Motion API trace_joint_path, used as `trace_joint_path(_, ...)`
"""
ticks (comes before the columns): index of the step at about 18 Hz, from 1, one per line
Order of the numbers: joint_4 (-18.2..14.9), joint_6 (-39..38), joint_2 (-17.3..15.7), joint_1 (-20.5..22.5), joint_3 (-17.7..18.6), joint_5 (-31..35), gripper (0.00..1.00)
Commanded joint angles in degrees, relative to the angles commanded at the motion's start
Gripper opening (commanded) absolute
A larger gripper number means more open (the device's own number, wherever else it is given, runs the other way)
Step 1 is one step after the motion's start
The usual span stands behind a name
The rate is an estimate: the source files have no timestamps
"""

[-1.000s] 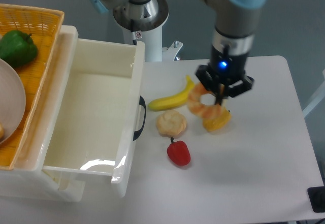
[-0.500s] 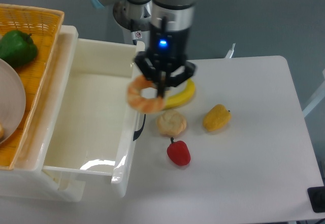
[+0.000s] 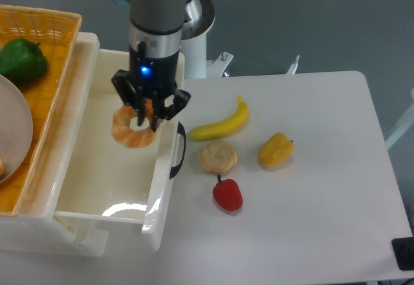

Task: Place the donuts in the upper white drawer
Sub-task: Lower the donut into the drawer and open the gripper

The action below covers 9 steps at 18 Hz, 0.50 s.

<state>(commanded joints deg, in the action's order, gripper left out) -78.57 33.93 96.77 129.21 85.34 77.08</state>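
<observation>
A golden-orange glazed donut point(image 3: 131, 132) hangs tilted in the air over the open upper white drawer point(image 3: 84, 168), near its right wall. My gripper point(image 3: 148, 113) is shut on the donut's upper rim, pointing down from the arm above. The drawer is pulled out, its inside is bare, and its black curved handle point(image 3: 178, 150) faces the table.
On the table to the right of the drawer lie a banana point(image 3: 222, 123), a round biscuit point(image 3: 218, 157), a yellow bell pepper point(image 3: 276, 150) and a red pepper point(image 3: 228, 194). An orange wicker basket point(image 3: 40, 59) with a green pepper point(image 3: 22, 61) sits at the left.
The gripper carried the donut leftward from beside the yellow pepper, across the banana and the drawer's front edge, to above the drawer's inside. The other foods stayed put.
</observation>
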Motion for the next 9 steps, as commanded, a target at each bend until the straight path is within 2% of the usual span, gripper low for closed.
trace_joint_path(3, 0.0, 0.0, 0.2, -0.8, 0.1, 0.0, 0.78)
trace_joint_path(6, -0.1, 0.0, 0.3, -1.1, 0.1, 0.0, 0.97)
trace_joint_path(9, -0.1, 0.1, 0.1, -0.9, -0.1, 0.1, 1.00)
